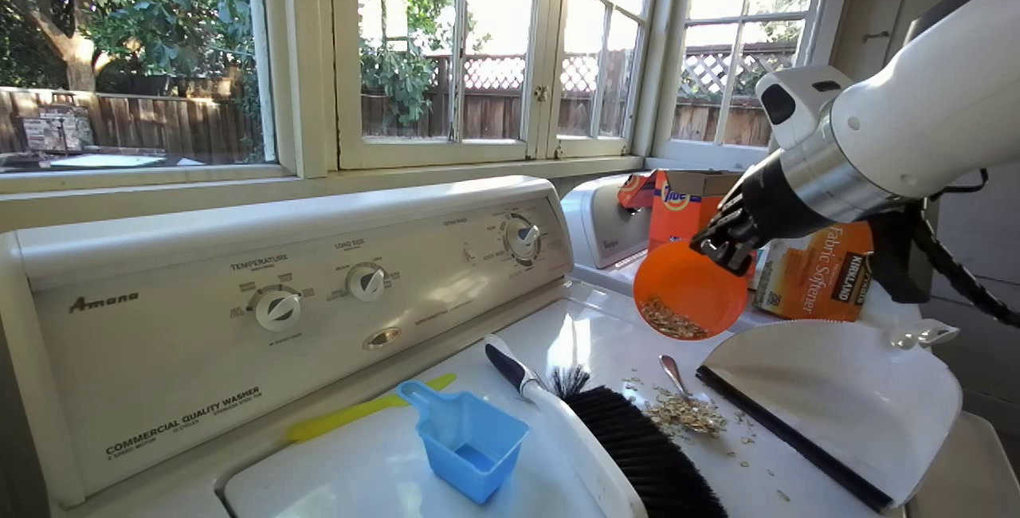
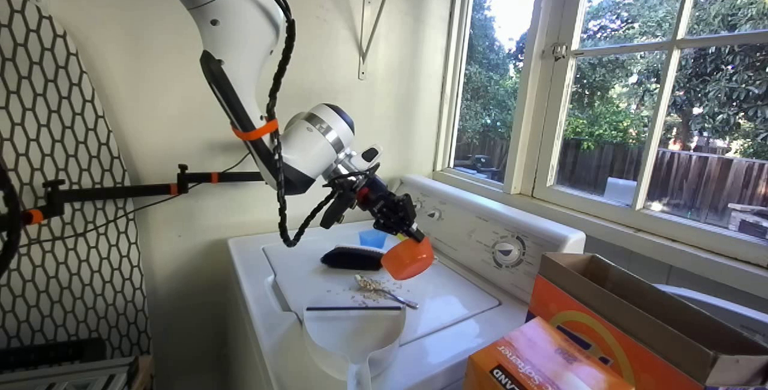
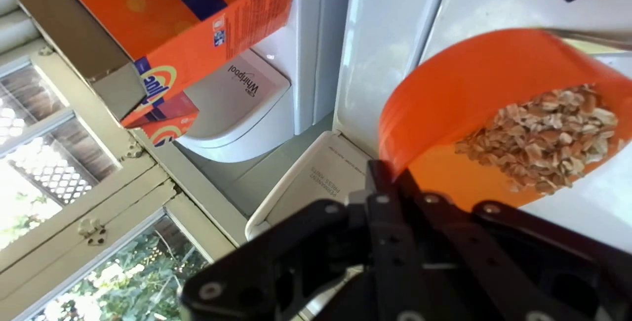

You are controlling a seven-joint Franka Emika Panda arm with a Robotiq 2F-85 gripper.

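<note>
My gripper (image 3: 393,177) is shut on the rim of an orange bowl (image 3: 459,84), one finger on each side of its thin wall. The bowl is tilted in the air above the washer top, and a heap of oat flakes (image 3: 553,138) lies against its lower side. Both exterior views show the bowl (image 1: 709,283) hanging from the black fingertips. Below it, on the white lid, a metal spoon (image 1: 672,370) lies among spilled oats (image 1: 689,413). The bowl's outer side (image 2: 408,261) faces the camera in an exterior view, which hides its contents there.
A white dustpan (image 1: 845,398) with a dark lip lies beside the spill. Near it are a black-bristled brush (image 1: 637,438), a blue scoop (image 1: 478,430) and a yellow-green strip (image 1: 351,416). An orange Tide box (image 2: 600,324) and a fabric softener box (image 2: 540,363) stand close by. The washer's control panel (image 1: 319,303) rises behind.
</note>
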